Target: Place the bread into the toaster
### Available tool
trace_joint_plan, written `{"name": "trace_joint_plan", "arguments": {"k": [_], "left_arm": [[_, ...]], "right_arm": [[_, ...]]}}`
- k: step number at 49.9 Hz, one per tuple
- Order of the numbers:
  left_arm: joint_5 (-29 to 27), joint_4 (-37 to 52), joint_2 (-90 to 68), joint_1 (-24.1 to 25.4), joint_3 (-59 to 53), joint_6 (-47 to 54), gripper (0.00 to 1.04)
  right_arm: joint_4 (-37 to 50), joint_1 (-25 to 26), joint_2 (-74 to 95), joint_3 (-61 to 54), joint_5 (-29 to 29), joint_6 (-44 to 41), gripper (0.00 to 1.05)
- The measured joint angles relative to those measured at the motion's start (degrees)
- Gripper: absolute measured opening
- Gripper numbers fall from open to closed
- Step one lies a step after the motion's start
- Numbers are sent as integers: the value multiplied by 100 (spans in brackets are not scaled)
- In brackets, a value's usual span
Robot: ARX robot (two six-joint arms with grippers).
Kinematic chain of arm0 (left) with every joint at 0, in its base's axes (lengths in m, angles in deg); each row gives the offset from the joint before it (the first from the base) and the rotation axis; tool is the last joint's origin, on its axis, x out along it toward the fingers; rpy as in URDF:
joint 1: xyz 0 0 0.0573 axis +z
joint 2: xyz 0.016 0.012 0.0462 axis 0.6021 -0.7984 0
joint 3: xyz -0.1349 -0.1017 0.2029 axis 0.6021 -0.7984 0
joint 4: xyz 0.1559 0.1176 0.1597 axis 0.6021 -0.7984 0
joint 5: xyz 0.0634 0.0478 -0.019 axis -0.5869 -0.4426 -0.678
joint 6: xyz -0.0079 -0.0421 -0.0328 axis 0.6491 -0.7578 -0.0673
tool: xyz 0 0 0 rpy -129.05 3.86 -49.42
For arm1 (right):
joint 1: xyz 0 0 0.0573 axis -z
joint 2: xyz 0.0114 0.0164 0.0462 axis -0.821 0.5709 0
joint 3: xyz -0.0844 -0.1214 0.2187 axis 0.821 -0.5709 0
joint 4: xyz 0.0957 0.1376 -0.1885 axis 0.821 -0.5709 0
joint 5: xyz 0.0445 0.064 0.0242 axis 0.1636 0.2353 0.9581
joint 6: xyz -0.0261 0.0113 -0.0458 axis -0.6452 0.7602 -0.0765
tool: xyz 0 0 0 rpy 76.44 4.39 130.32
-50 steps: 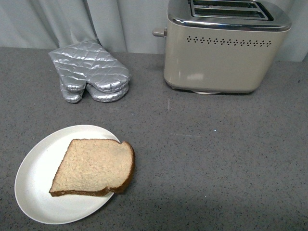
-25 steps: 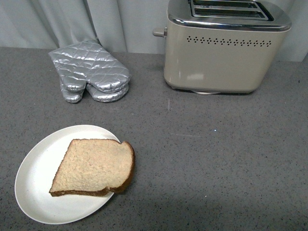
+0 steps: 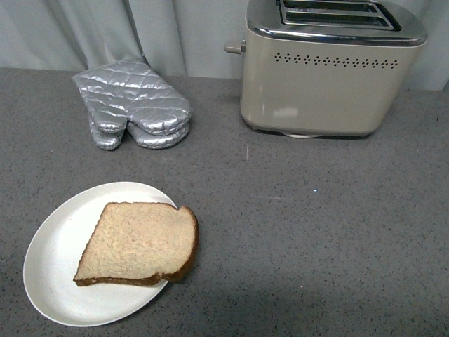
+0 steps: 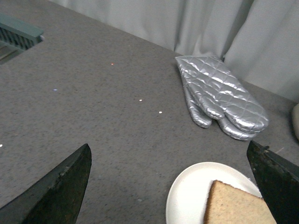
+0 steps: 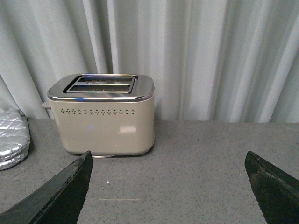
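A slice of light brown bread (image 3: 137,242) with a darker crust lies flat on a white plate (image 3: 52,253) at the front left of the grey counter. The beige toaster (image 3: 323,84) with a chrome top and two empty slots stands at the back right, its lever knob (image 3: 233,48) on its left side. Neither arm shows in the front view. My left gripper (image 4: 170,186) is open above the counter, with the plate (image 4: 191,196) and a corner of the bread (image 4: 233,207) between its fingers. My right gripper (image 5: 168,186) is open and empty, facing the toaster (image 5: 105,116).
Silver quilted oven mitts (image 3: 133,105) lie at the back left, also in the left wrist view as mitts (image 4: 219,95). Grey curtains (image 3: 175,28) hang behind the counter. A dark grille (image 4: 18,35) shows at one edge of the left wrist view.
The whole front view has shifted a few pixels to the right. Bread, plate, mitts and toaster keep their places relative to one another.
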Motion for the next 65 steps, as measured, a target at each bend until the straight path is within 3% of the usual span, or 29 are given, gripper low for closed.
{"name": "trace_joint_plan", "arguments": {"k": [6,9,16,28,61,65], "left_arm": [[715,1270,-2221,315,529,-61,98],[1045,1438,-3084,442,782,-61,98],[1696,1185,-4833,636,1416,186,98],[2396,848,-5923,835,2004,592,98],[2765,238,-7980,1025,2922,1408,98],[2809,177,-8118,1016,3018,1405,86]], "right_arm": [[2,0,0,0,2,0,95],[2,0,0,0,2,0,95],[0,0,0,0,4,0,95],[2,0,0,0,4,-2,95],[2,0,0,0,4,0,95],[0,0,0,0,4,0,95]]}}
